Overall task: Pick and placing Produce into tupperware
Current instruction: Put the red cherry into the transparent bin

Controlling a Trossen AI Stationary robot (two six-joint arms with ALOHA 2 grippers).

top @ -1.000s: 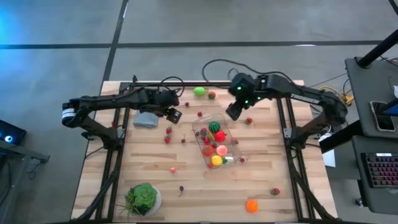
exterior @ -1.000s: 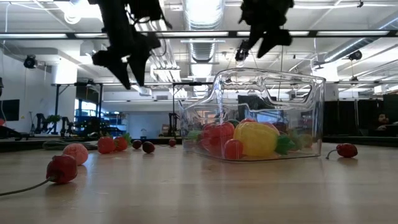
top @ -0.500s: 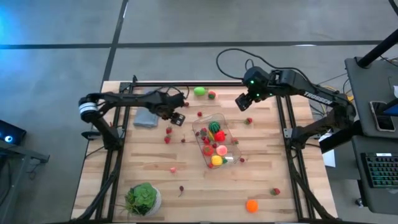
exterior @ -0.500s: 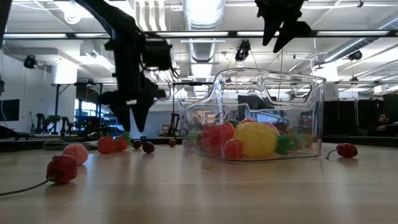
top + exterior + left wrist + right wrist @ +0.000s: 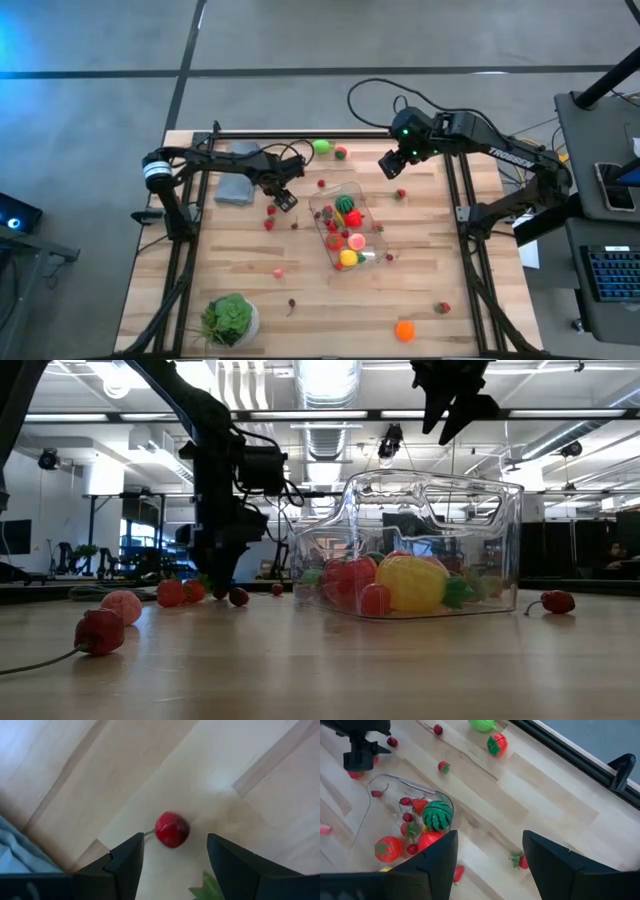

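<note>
Left gripper (image 5: 172, 865) hangs open over a red berry (image 5: 171, 829) on the table.
The berry lies just ahead between its fingers; a skewed descent could knock the round fruit rolling. The tupperware (image 5: 346, 225) sits beside; right gripper (image 5: 490, 865) waits open, high.

Left gripper (image 5: 286, 201) dropped low, fingers (image 5: 125, 865) now straddling red berry (image 5: 172, 829) just above worktop (image 5: 300, 300). Left arm's base link swung inward. Right gripper (image 5: 391, 166) pulled back from over tupperware (image 5: 347, 228) toward far right edge, raised higher.
</note>
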